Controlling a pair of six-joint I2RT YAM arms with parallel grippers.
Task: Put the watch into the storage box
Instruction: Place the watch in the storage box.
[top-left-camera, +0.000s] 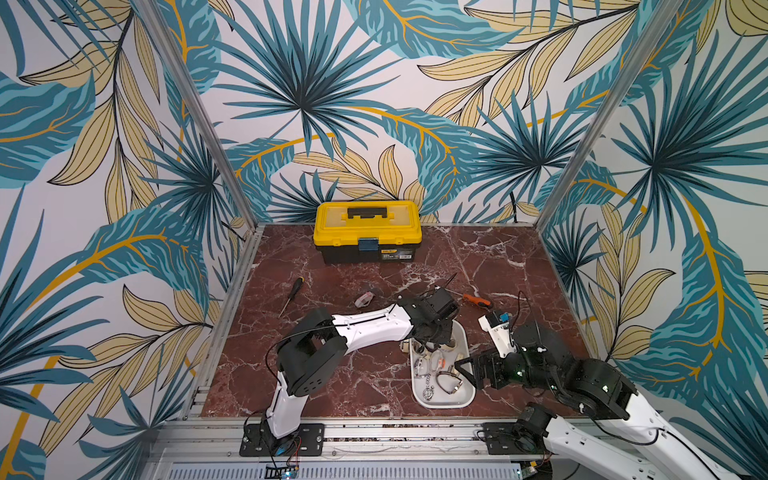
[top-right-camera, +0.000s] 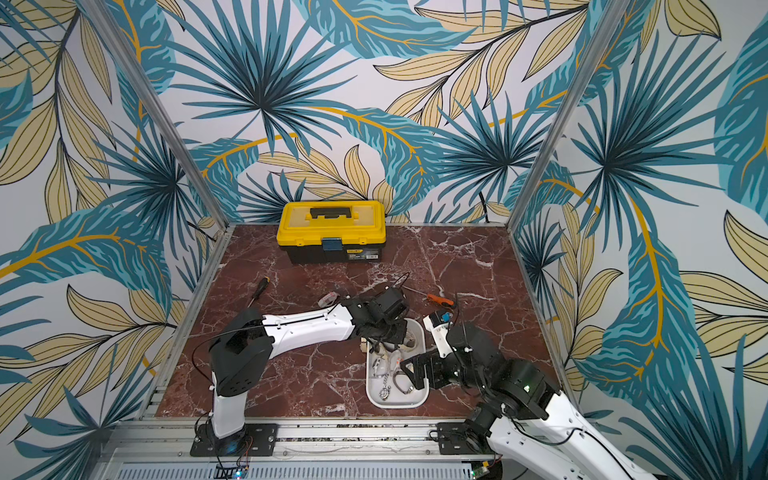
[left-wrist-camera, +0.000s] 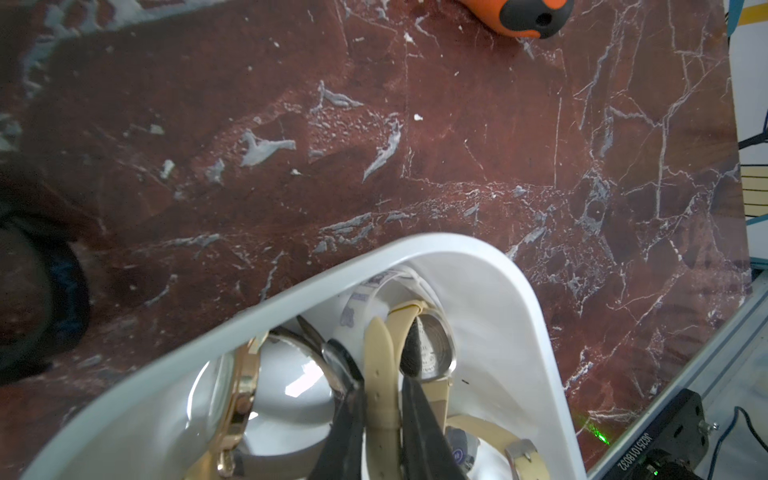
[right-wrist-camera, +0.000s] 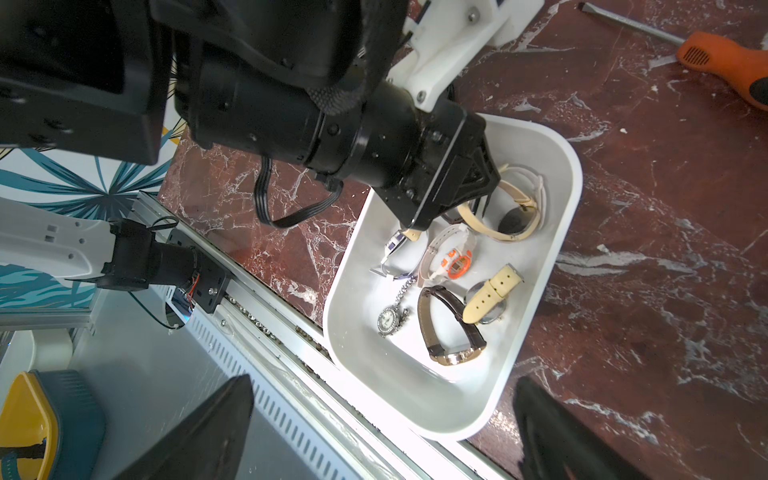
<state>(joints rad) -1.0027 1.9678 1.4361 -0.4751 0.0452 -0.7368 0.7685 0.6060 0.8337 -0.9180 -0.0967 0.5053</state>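
The storage box (top-left-camera: 465, 400) (top-right-camera: 417, 401) is a shallow white bin near the table's front edge, with several watches lying in it. At its far end my left gripper (left-wrist-camera: 380, 386) (right-wrist-camera: 484, 203) reaches down inside. Its two dark fingers press either side of the cream strap of the watch (left-wrist-camera: 432, 351) (right-wrist-camera: 515, 220), which has a round silver case. The watch hangs low between the box walls (left-wrist-camera: 519, 299). My right gripper (right-wrist-camera: 374, 432) (top-left-camera: 467, 373) stands wide open with nothing in it, at the box's near right rim (right-wrist-camera: 552, 257).
A yellow-lidded black toolbox (top-left-camera: 368, 230) stands at the back. A black-handled screwdriver (top-left-camera: 293, 293) and a small pink and white item (top-left-camera: 365, 298) lie beyond the left arm. An orange-handled screwdriver (top-left-camera: 478, 300) (left-wrist-camera: 528, 16) lies beyond the box.
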